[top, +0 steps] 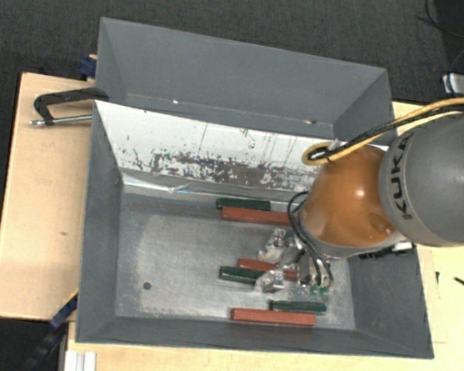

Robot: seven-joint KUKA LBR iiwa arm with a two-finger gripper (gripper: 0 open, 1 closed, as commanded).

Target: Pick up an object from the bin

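Camera view: gripper [297, 269] low over green-and-red bar cluster [246, 272], just behind long red bar [273, 317]; opening cannot be told. Best: centre on single bar, avoid neighbours, lift straight.

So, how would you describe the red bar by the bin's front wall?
In the grey metal bin, look at the floor by the front wall, lowest in the view. The red bar lies flat there, parallel to it. Every other red or green piece lies farther back.
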